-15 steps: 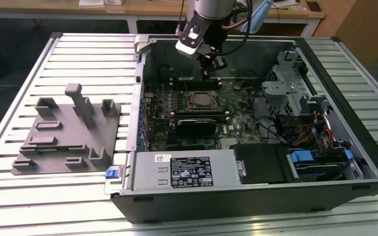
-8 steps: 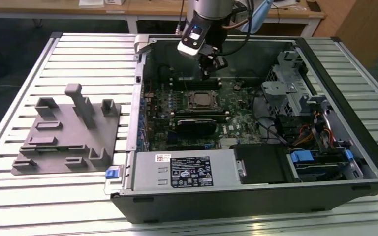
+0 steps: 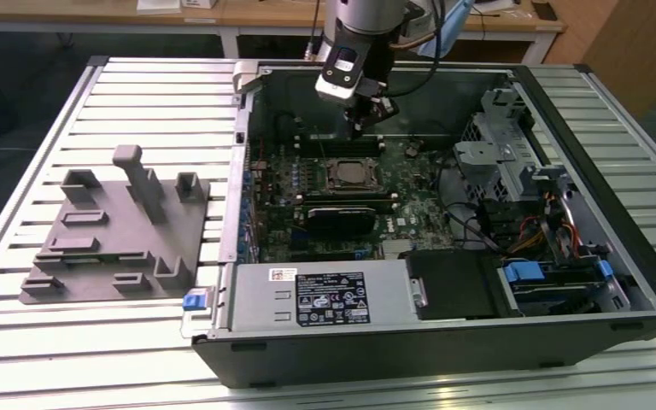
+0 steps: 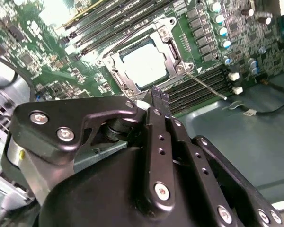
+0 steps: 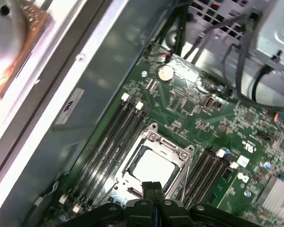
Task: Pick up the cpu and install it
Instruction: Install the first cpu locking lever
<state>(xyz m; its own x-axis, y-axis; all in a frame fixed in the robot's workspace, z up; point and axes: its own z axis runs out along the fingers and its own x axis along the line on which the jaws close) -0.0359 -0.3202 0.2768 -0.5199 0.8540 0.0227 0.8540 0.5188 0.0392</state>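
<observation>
Slatted metal table (image 3: 32, 342) carries an open computer case (image 3: 601, 213) and, at the exterior view's left, a grey tray (image 3: 112, 248). Inside the case, the cpu (image 5: 153, 167) sits in the socket frame (image 5: 180, 156) on the motherboard (image 4: 28, 61). Above it hangs the gripper (image 4: 159, 98), its 2 fingers (image 5: 151, 189) pressed together, holding nothing.
</observation>
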